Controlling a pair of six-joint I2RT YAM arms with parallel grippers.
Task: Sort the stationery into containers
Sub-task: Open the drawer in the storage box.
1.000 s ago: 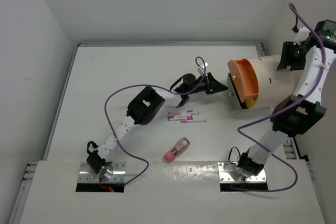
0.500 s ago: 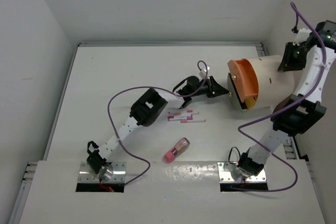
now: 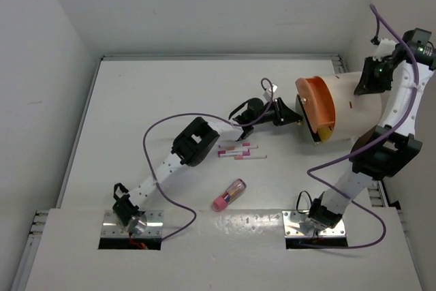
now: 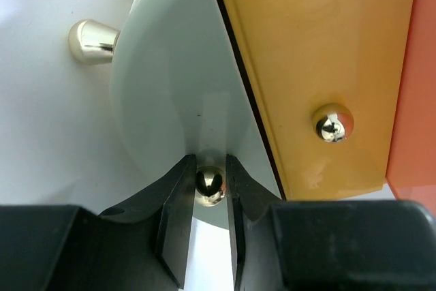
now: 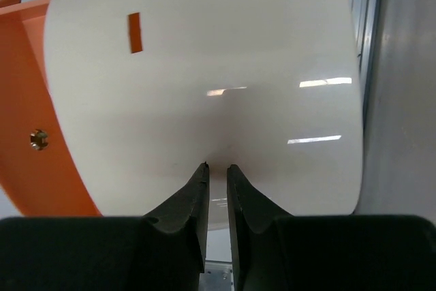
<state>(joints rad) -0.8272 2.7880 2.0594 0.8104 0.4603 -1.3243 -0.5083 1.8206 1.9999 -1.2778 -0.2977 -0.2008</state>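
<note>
The left gripper (image 4: pixel 209 168) is clenched on a small shiny knob (image 4: pixel 209 185), one dark finger (image 4: pixel 178 202) on each side of it. The knob sits on a pale panel just beside a yellow panel (image 4: pixel 320 66) that has its own knob. Both panels belong to the orange end face (image 3: pixel 315 103) of the big cream drum (image 3: pixel 354 103). A second ago this gripper hung short of the face. The arm has since stretched further right and reached it.

The right gripper (image 5: pixel 216 172) has its fingers drawn almost together with nothing between them, tips against the drum's curved wall. Its wrist has shifted slightly left.

The drum lies on its side at the table's (image 3: pixel 136 114) right edge, unmoved. The thin pens (image 3: pixel 240 151) and the pink-ended tube (image 3: pixel 229 194) lie mid-table as before.
</note>
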